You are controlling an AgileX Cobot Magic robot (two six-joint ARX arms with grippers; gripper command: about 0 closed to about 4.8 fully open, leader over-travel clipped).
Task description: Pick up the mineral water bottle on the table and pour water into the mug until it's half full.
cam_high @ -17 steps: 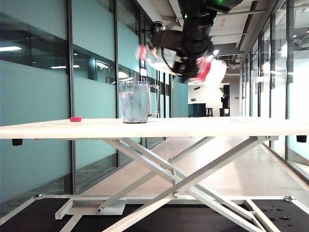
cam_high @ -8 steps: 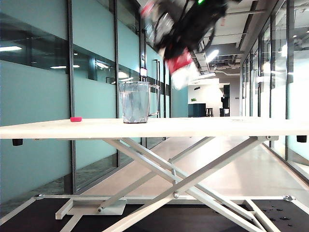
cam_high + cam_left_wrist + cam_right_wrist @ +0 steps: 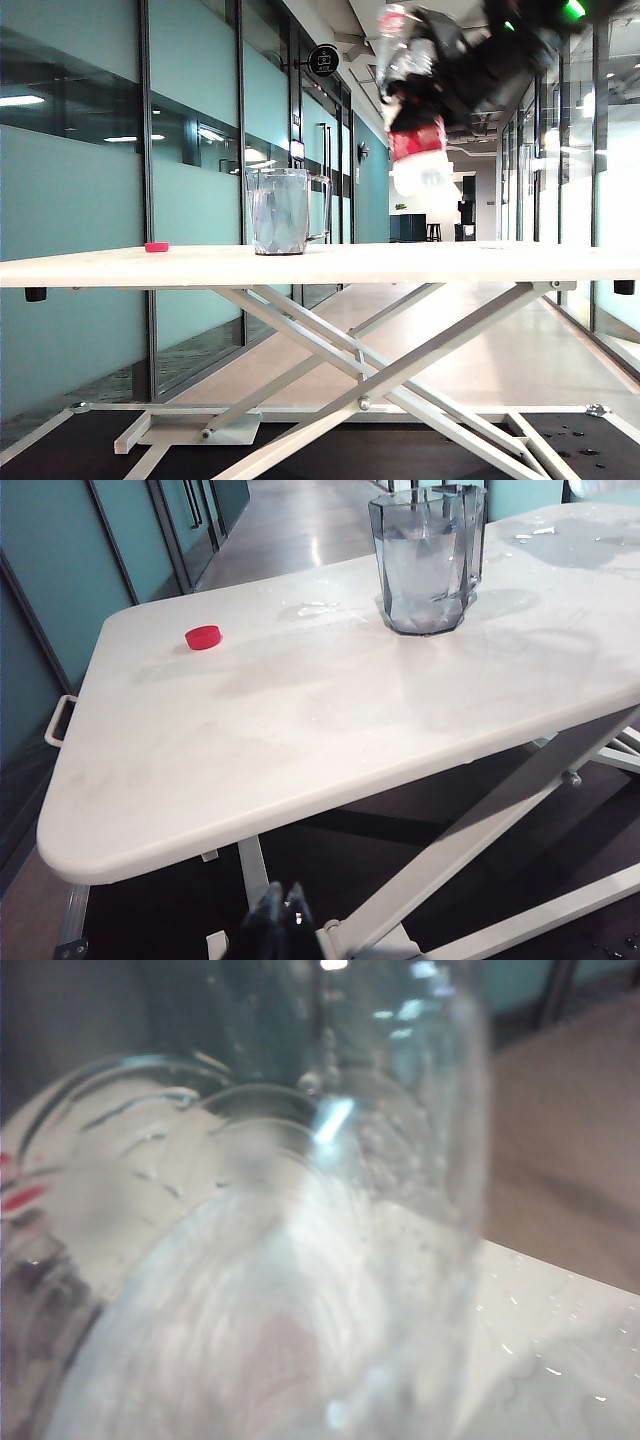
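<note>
Exterior view: the right gripper [image 3: 455, 70] clasps the bottle [image 3: 415, 120] high above the bench [image 3: 400, 262], up and to the right of the mug [image 3: 281, 210], the bottle nearly upright with its red label showing. The mug stands on the bench holding water [image 3: 425, 570] that looks close to or somewhat past the halfway line, so the pour itself appears done; what seems left is setting the bottle back down on the bench. A small red cap [image 3: 157, 246] lies on the bench well left of the mug, and splashes glisten on the surface beyond the mug in the left wrist view. The left gripper [image 3: 283, 923] hangs just off the near edge of the bench, far from the mug, its jaws pressed together and holding nothing.
</note>
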